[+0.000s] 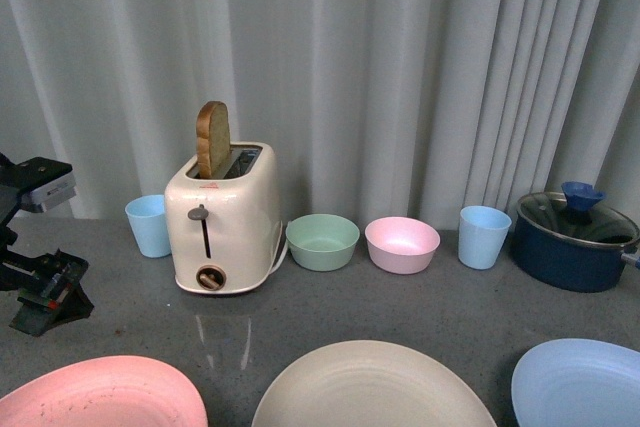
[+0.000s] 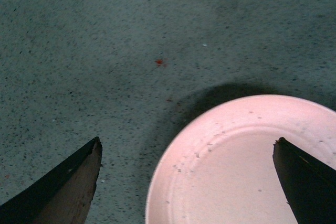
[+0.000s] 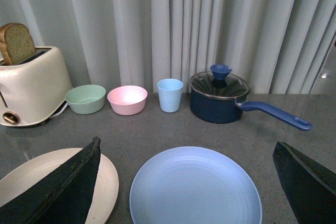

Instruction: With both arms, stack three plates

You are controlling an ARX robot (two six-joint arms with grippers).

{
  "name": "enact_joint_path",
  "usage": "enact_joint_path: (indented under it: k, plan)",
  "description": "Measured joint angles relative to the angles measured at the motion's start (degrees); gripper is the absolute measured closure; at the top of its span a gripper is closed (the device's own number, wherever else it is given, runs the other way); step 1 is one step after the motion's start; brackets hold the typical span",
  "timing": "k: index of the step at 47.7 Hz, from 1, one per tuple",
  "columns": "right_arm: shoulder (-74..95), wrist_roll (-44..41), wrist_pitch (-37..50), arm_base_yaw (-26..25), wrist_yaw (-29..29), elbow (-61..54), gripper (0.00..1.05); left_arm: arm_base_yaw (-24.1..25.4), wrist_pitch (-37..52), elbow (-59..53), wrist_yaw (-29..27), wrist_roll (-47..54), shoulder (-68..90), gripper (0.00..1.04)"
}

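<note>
You're working over a dark grey speckled countertop [image 1: 430, 302] that runs back to a pale pleated curtain [image 1: 400, 67] closing off the whole far side. Along the near edge the three plates lie flat in a row, apart from one another and none stacked: the pink plate [image 1: 100, 394] on the left (dark specks across it), the cream plate [image 1: 372, 387] in the middle, the blue plate [image 1: 580, 382] on the right. Your left gripper [image 2: 187, 144] hangs with its jaws spread wide above the pink plate's rim, one finger over the plate and the other over bare counter, touching nothing. Your right gripper [image 3: 187, 144] is likewise spread, holding nothing, with the blue plate lying between its fingers. Part of the left arm [image 1: 40, 287] shows at the far left of the front view. At the back, from left to right, stand a light blue cup [image 1: 148, 225], a cream toaster [image 1: 225, 217] with a slice of bread [image 1: 212, 137] standing up out of one slot, a green bowl [image 1: 322, 241], a pink bowl [image 1: 402, 244] just beside it, a second blue cup [image 1: 484, 236], and a dark blue saucepan [image 1: 572, 252] shut under a glass lid [image 1: 577, 215] with a blue knob. You can't tell what the pan or cups hold.
</note>
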Motion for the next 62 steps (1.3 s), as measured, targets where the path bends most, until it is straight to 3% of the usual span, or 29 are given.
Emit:
enact_joint_path:
  k: [12, 20, 30, 44, 62]
  plan:
    - [0.0, 0.0, 0.0, 0.0, 0.0, 0.0, 0.07, 6.8, -5.97, 5.01, 2.8, 1.14, 5.2, 0.07]
    - [0.0, 0.0, 0.0, 0.0, 0.0, 0.0, 0.07, 11.23, -11.8, 5.53, 7.65, 0.85, 5.88, 0.07]
    - [0.0, 0.0, 0.0, 0.0, 0.0, 0.0, 0.07, 14.21, -12.79, 2.45, 12.76, 2.4, 4.9, 0.07]
    - [0.0, 0.0, 0.0, 0.0, 0.0, 0.0, 0.07, 15.17, -6.73, -1.79, 9.99, 7.39, 5.7, 0.07]
    - [0.0, 0.0, 0.0, 0.0, 0.0, 0.0, 0.07, 14.38, -6.54, -2.05, 8.92, 7.98, 8.57, 0.07]
